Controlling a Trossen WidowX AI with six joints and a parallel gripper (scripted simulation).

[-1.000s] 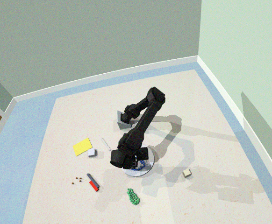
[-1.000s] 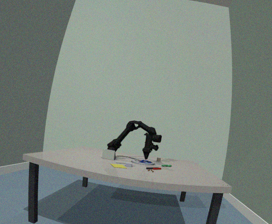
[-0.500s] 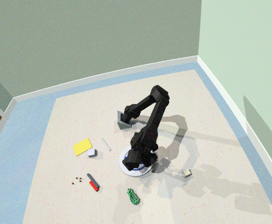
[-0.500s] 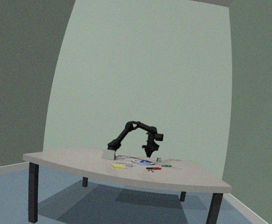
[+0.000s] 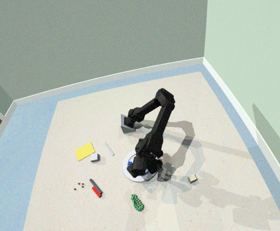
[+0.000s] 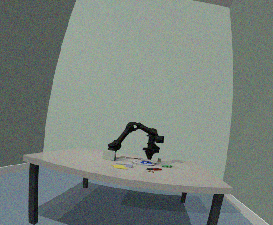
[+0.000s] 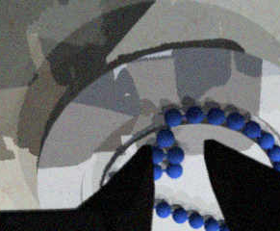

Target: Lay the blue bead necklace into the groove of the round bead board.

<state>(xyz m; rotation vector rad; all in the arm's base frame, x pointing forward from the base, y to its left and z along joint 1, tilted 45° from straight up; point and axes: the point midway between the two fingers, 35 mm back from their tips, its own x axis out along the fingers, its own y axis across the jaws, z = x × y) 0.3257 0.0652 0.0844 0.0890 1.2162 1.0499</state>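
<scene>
The white round bead board (image 5: 125, 171) (image 7: 64, 185) lies flat on the table. The blue bead necklace (image 5: 129, 163) (image 6: 145, 162) (image 7: 216, 115) lies on it. In the wrist view one run of beads curves along the groove at the top and right. At the upper left the string turns inward into a small bunch, and another row crosses inside the ring. The groove at the left shows no beads. My gripper (image 6: 149, 159) (image 7: 177, 150) is partly open and empty, just above the board; the bunched beads show between and beside its fingertips. The arm hides much of the board in the top view.
A green bead string (image 5: 137, 203) (image 6: 167, 166) lies near the board. A red and dark marker (image 5: 96, 191), small brown beads (image 5: 82, 184), a white block (image 5: 94, 157), a yellow sheet (image 5: 84, 151), a thin grey stick (image 5: 108, 148) and a beige block (image 5: 192, 178) lie around.
</scene>
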